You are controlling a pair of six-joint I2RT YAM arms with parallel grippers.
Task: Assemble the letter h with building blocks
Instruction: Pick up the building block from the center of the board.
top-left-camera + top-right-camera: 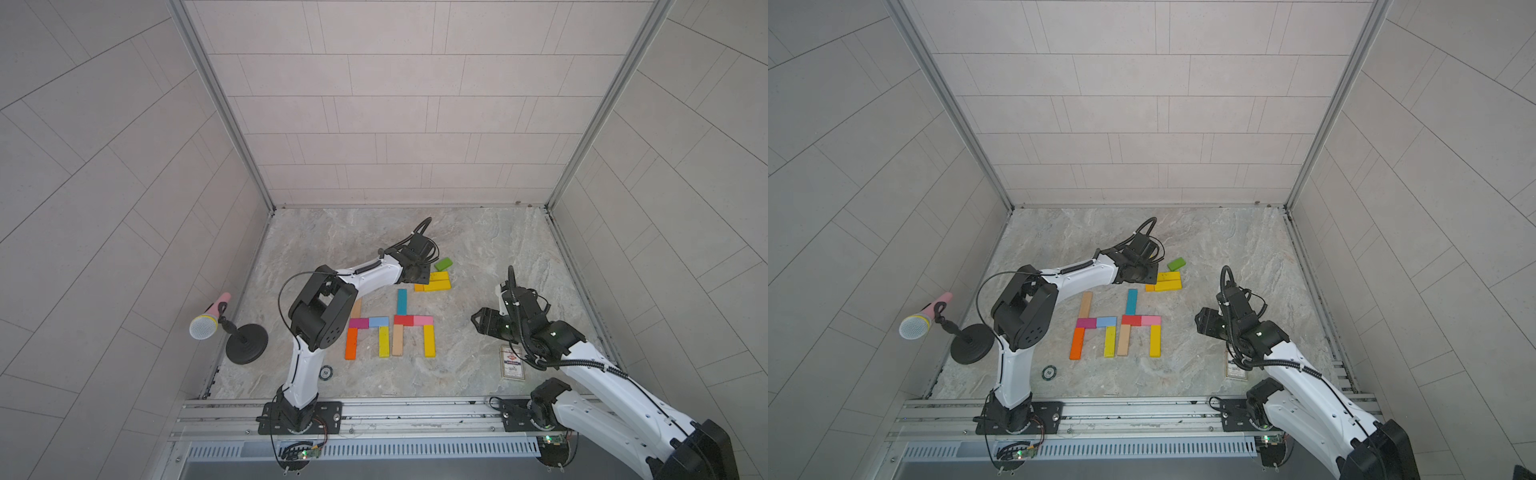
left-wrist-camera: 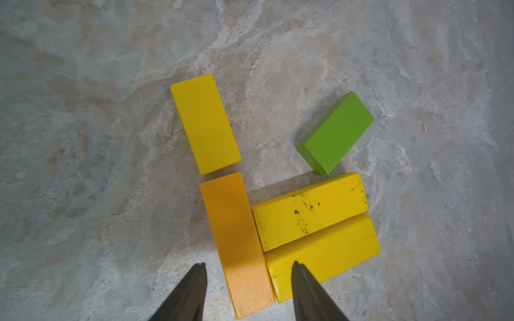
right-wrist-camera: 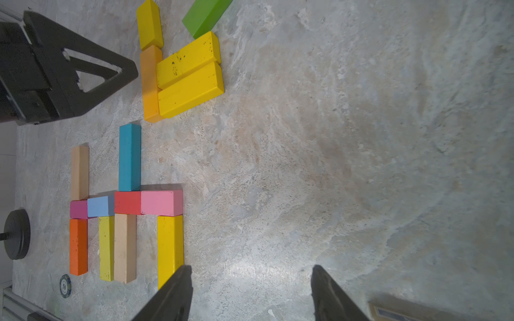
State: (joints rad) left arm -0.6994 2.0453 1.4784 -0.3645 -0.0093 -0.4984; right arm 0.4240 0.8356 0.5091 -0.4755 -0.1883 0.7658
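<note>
Above the worktop (image 1: 478, 257) the left pincer (image 2: 248, 265) hovers partly open near one end of the amber block (image 2: 236, 236), not yet gripping it. The right pincer (image 3: 251, 268), well apart from that block, gapes empty. Two yellow blocks (image 2: 308, 214) touch the amber block; a green block (image 2: 336, 133) lies near.

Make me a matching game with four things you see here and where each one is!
Things:
1 green block
2 teal block
3 microphone
4 poker chip

Places:
A end against the red block
B on a black stand
C lying slanted next to the yellow blocks
D by the foot of the left arm

Pairs: 1-C, 2-A, 3-B, 4-D
</note>
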